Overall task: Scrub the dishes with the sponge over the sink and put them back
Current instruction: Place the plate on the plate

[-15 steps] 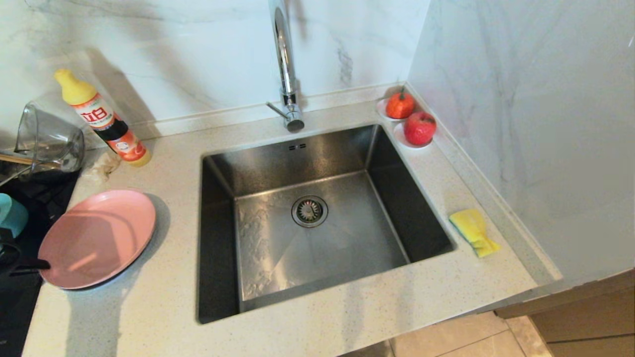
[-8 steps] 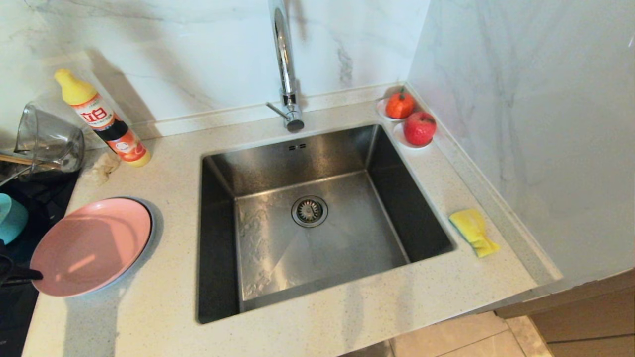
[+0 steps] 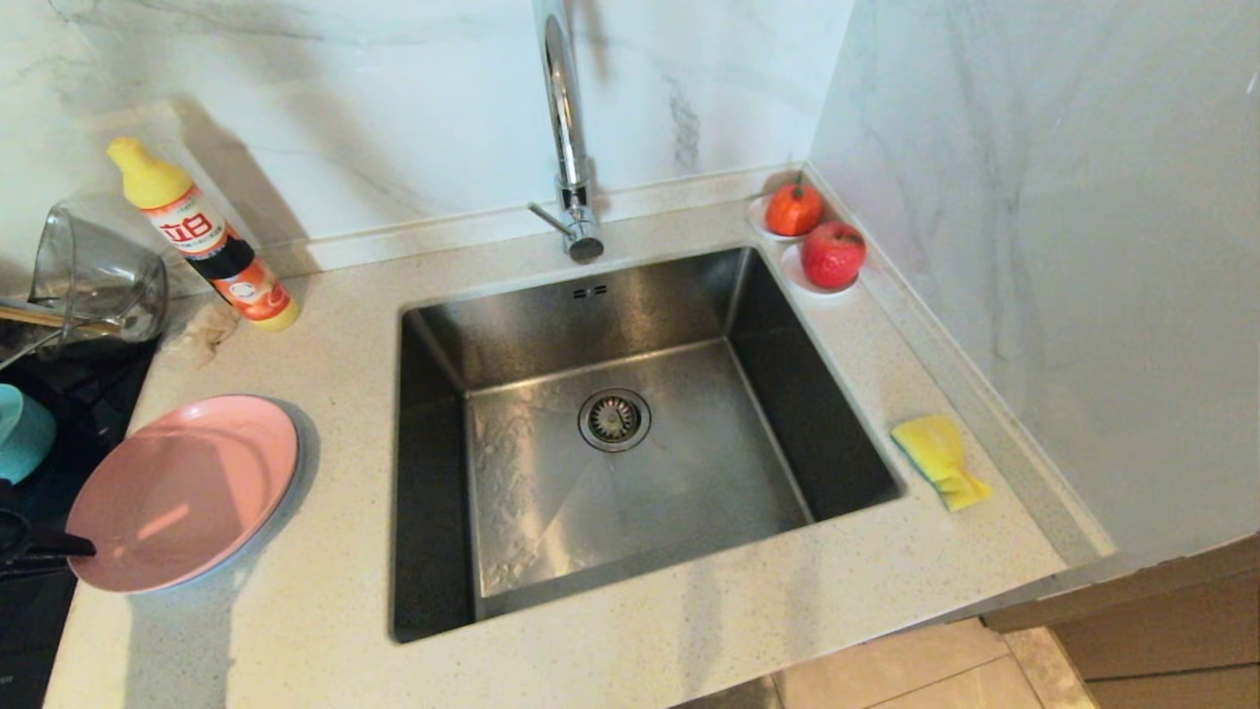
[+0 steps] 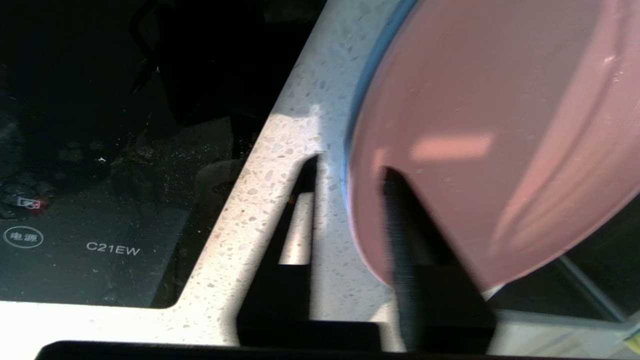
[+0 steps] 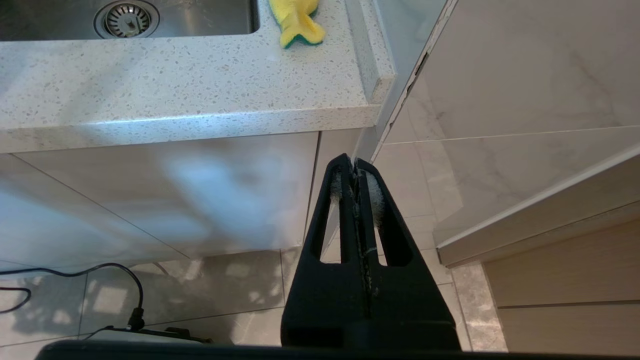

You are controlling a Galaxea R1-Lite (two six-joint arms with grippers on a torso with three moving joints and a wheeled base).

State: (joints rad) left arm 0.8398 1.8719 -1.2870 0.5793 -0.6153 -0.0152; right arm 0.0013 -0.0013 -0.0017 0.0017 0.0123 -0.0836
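Observation:
The pink plate (image 3: 182, 492) lies on the grey-blue plate (image 3: 298, 471), of which only a thin rim (image 4: 367, 75) shows, on the counter left of the sink (image 3: 610, 315). My left gripper (image 3: 59, 544) is at the pink plate's near-left rim. In the left wrist view my left gripper (image 4: 350, 167) stands open, one finger (image 4: 405, 235) over the pink plate (image 4: 500, 125), the other (image 4: 297, 225) over bare counter. The teal bowl (image 3: 20, 433) sits at the far left. The yellow sponge (image 3: 940, 458) lies right of the sink. My right gripper (image 5: 354, 162) hangs shut out past the counter front.
A detergent bottle (image 3: 202, 236) and a tipped glass jug (image 3: 94, 276) stand at the back left beside a black cooktop (image 4: 75, 150). The faucet (image 3: 566, 128) rises behind the sink. Two red fruits (image 3: 832, 254) sit in the back right corner by the wall.
The pink plate has come down and slightly left, settling flat on the grey-blue plate. My left gripper's jaws have parted from its rim. The right arm has not moved.

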